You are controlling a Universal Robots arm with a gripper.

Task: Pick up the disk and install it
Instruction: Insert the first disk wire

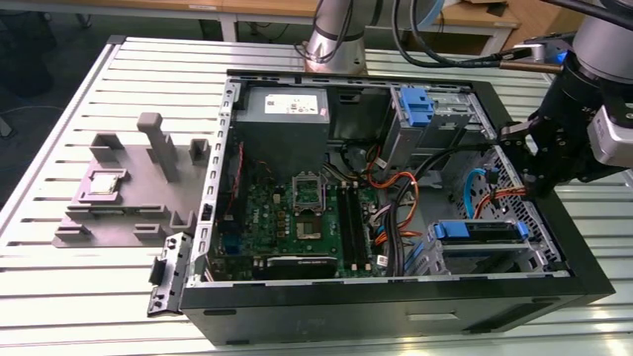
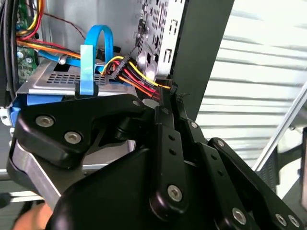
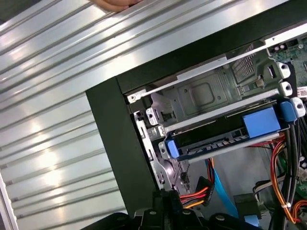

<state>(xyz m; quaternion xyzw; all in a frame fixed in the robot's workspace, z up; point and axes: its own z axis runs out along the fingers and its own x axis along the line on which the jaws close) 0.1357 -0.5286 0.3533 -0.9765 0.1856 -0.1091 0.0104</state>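
Surface: slatted table (image 1: 118, 81), open PC case (image 1: 396, 308) | disk (image 3: 225, 136) seemingly seated in bay | gripper (image 1: 534, 159) over case edge, clenched on cables.

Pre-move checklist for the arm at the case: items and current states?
1. Silver-grey disk in blue plastic carrier sits in metal drive cage: ok.
2. Disk fully seated: cannot tell.
3. Gripper jaws shut, holding cables: ok.
4. Gripper clear of black computer case wall: cannot tell, very close.
5. Red-yellow-black cable bundle clear of gripper: not ok, held in its tip.
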